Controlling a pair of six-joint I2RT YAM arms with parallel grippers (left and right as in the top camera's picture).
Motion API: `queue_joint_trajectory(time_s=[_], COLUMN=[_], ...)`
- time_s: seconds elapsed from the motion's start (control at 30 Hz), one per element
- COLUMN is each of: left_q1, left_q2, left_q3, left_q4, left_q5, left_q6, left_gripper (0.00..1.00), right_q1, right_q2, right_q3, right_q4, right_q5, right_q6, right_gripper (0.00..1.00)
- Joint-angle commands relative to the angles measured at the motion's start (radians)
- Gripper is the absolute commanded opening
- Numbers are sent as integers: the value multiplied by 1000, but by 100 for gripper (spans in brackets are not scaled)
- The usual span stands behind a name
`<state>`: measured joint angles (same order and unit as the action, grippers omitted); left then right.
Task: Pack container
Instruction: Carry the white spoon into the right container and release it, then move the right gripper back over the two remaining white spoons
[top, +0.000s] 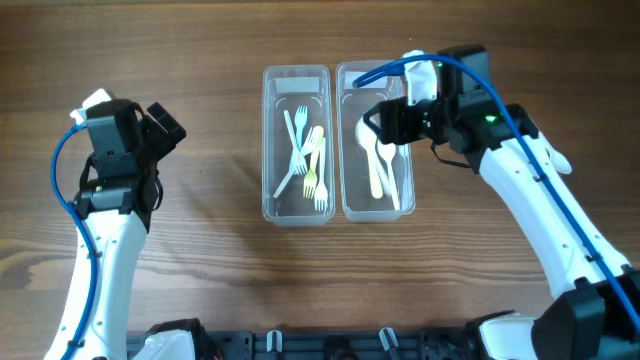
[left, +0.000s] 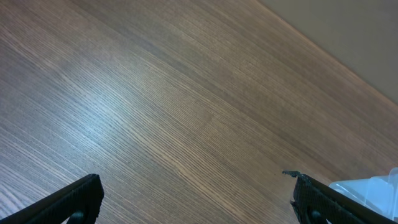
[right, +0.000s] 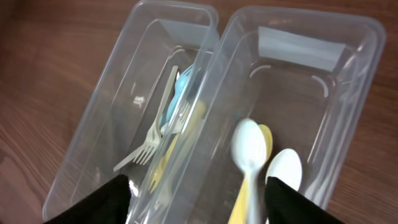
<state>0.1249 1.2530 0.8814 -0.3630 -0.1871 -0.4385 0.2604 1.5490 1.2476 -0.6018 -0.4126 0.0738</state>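
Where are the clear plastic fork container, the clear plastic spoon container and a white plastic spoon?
Clear plastic fork container (top: 268, 150), overhead view, left wall.
Clear plastic spoon container (top: 378, 214), overhead view, near rim.
White plastic spoon (right: 249, 143), right wrist view, bowl.

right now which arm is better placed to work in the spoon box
Right. The right tool hangs open over the spoon box, with the spoons just below it. The left tool is open over the table, well off to the side.
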Motion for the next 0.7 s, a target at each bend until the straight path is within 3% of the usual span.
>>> queue_joint_trajectory(time_s=[0.0, 0.17, 0.27, 0.4, 0.47, 0.67], left_q1=[5, 5, 5, 5, 5, 5], left_q2=[-8, -8, -8, -8, -8, -8], left_q3=[0, 0, 0, 0, 0, 0], left_q4=[2, 2, 2, 2, 2, 2], left_q5=[-13, -12, -12, -12, -13, -12], left_q6=[16, 16, 16, 16, 16, 16], left_gripper=[100, 100, 100, 100, 100, 100], right_q1=[5, -56, -122, -225, -269, -360], right_q2=[13, -10, -26, -31, -31, -18], right_q3=[-6, -5, -5, -5, -5, -5], right_q4=[25, 21, -8, -48, -77, -83], right_q5=[13, 69, 189, 402, 509, 558], right_q6=[1, -26, -35, -112, -163, -312], right_gripper=[72, 72, 84, 89, 96, 93])
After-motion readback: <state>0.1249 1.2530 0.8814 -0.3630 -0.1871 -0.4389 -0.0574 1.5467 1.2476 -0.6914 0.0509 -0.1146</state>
